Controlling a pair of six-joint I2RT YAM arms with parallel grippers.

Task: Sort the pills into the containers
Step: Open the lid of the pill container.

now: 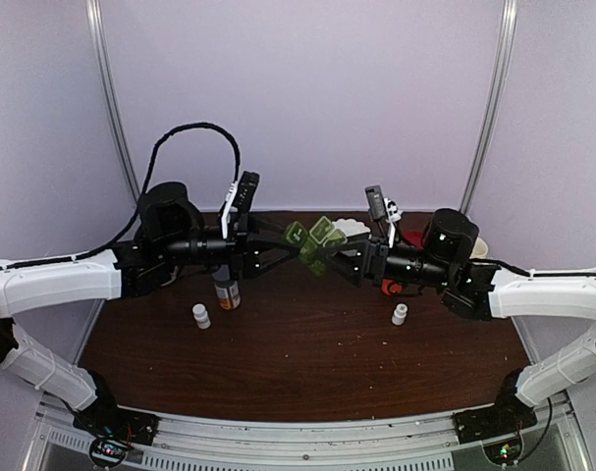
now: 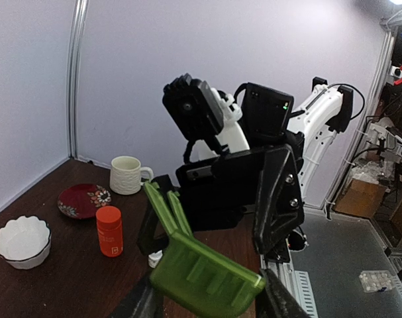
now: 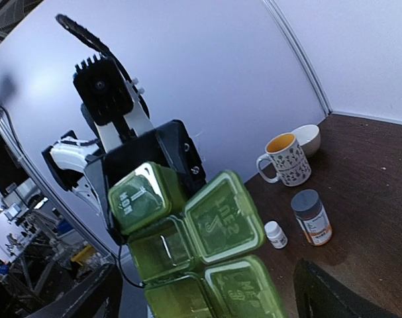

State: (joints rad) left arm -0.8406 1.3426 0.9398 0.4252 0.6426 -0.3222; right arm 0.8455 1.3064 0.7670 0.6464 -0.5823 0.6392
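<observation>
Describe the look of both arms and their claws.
The left arm and right arm match: white link shells, black joint housings, black bases. The left claw and right claw are black, with flat angular fingers. A black cable loops up from the left arm.

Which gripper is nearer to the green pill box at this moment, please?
Left. The left gripper is clamped on the green pill box; the right gripper is open, its jaws spread either side of the box, apparently clear of it.
</observation>
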